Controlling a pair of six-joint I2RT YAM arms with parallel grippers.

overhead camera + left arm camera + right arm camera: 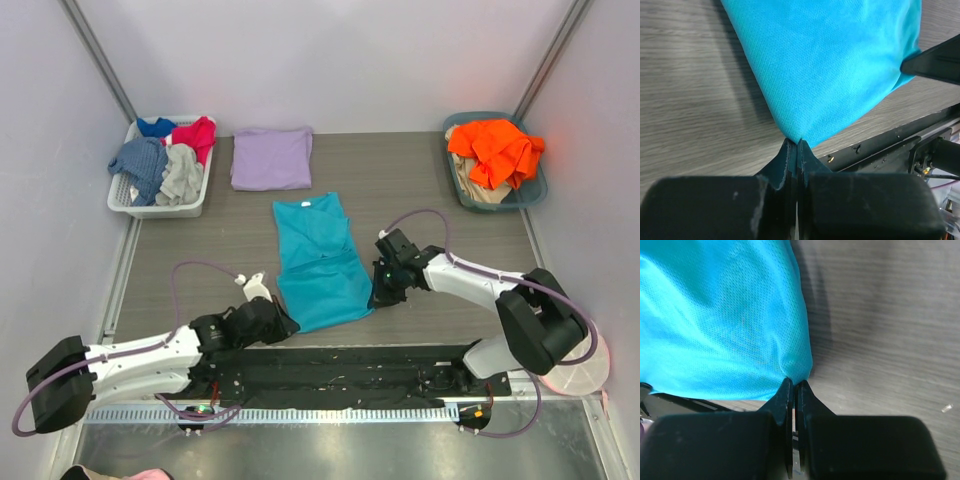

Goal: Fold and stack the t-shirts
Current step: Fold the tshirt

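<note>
Left gripper (797, 143) and right gripper (794, 385) pinching near corners of teal t-shirt (318, 262), narrow, smooth

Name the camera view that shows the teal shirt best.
Top view: it alone shows the whole teal shirt, collar to hem. The left wrist view shows only a near corner pinched in the left tool; the right wrist view shows only the other near corner in the right tool.

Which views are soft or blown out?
Top external: sharp, evenly lit, orange garment near saturation. Left wrist: teal t-shirt weave crisp, left pincer blurred close up, soft shadow on the table. Right wrist: same crisp weave, right pincer blurred.
</note>
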